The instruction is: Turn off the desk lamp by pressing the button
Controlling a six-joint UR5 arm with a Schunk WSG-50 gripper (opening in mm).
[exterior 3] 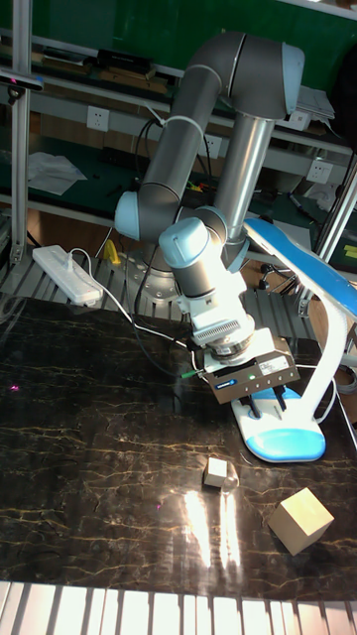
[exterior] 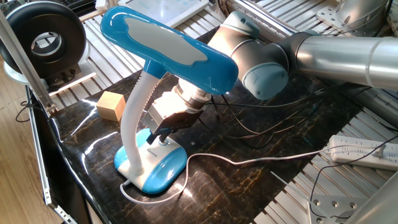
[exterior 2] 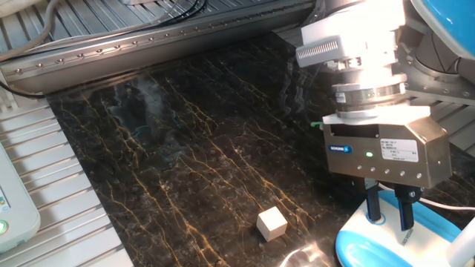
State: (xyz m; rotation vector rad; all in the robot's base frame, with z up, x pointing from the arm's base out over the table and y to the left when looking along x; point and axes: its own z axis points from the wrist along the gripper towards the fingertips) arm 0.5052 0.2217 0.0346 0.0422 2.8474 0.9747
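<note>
One Small Button, One Soft Push

Two dark fingers of the gripper [exterior 2: 387, 216] point down with a gap between them, spread a little and holding nothing. They sit right over the white top of the base of the desk lamp [exterior: 151, 163], at the table's edge. The button [exterior: 163, 142] is mostly hidden under the fingers. The lamp looks like light plastic with a bendy neck, so it may slide or tip. No grabbing is needed, I think: press straight down, gently. A wooden cube [exterior 2: 272, 223] sits nearby.
</note>
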